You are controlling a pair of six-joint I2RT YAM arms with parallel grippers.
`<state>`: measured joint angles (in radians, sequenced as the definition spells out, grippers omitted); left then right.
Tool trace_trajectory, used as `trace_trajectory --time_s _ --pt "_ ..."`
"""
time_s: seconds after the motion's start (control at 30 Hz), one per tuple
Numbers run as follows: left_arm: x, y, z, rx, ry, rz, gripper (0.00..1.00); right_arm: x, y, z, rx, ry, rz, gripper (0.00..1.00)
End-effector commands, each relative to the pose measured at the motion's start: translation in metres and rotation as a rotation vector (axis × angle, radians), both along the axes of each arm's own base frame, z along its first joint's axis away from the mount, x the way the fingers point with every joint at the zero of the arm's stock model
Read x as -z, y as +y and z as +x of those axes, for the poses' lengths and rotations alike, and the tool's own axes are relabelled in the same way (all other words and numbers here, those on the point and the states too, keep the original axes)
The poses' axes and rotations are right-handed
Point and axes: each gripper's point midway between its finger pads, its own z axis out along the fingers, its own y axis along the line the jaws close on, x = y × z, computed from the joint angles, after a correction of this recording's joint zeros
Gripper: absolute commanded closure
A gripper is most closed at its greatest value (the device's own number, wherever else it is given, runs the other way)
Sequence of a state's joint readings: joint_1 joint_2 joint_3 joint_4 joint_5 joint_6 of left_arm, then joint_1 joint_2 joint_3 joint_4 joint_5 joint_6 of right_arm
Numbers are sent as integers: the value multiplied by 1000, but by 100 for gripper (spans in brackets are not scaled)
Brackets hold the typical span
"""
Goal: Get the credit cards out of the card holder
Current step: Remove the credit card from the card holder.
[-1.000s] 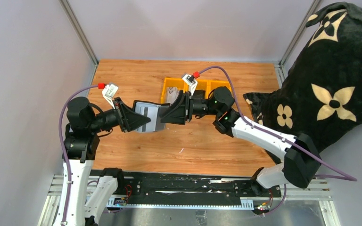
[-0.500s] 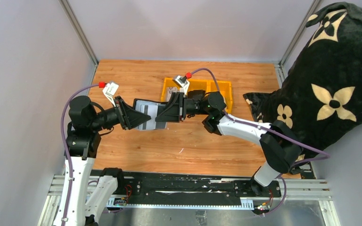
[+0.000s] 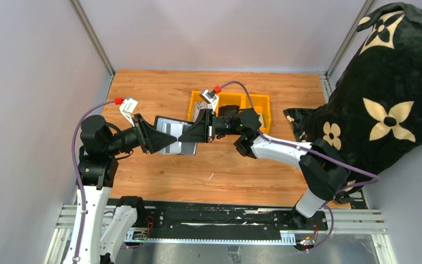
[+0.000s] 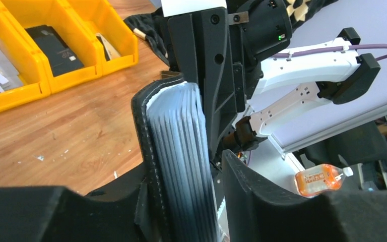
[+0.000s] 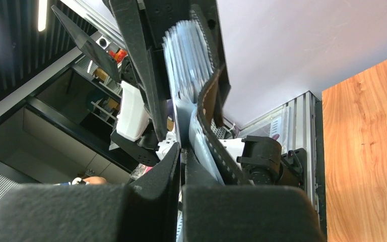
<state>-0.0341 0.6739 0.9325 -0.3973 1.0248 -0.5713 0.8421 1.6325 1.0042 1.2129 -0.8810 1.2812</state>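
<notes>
The card holder hangs open above the table, black outside and grey inside. My left gripper is partly open around it from the left. In the left wrist view its stitched black cover stands upright between my left gripper's jaws, with several pale plastic sleeves fanned edge-on beside it. My right gripper meets the holder from the right. In the right wrist view my right gripper is shut on the bottom edge of one pale credit card, below the fanned sleeves and the holder's cover.
Yellow bins stand behind the right gripper, one holding a chunky black item. A large black cushion with cream flowers fills the right side. Bare wooden table lies under the holder. Grey walls close off the left and back.
My right gripper has moved left up to the card holder and shut on a card's edge. The left arm has kept the holder almost still.
</notes>
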Motion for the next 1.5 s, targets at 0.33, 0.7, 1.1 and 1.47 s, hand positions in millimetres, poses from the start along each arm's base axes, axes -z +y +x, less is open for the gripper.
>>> trace_trajectory --time_s 0.33,0.7,1.1,1.47 --pt "-9 -13 -25 165 63 -123 46 -19 -5 -14 31 -67 49 100" --pt "-17 -15 -26 198 76 -136 61 -11 -16 -16 58 -70 35 100" --pt "-29 -15 -27 196 47 -142 77 -9 -25 -20 65 -79 31 100" --pt "-31 -14 -28 190 38 -143 80 -32 -25 -20 51 -76 91 68"
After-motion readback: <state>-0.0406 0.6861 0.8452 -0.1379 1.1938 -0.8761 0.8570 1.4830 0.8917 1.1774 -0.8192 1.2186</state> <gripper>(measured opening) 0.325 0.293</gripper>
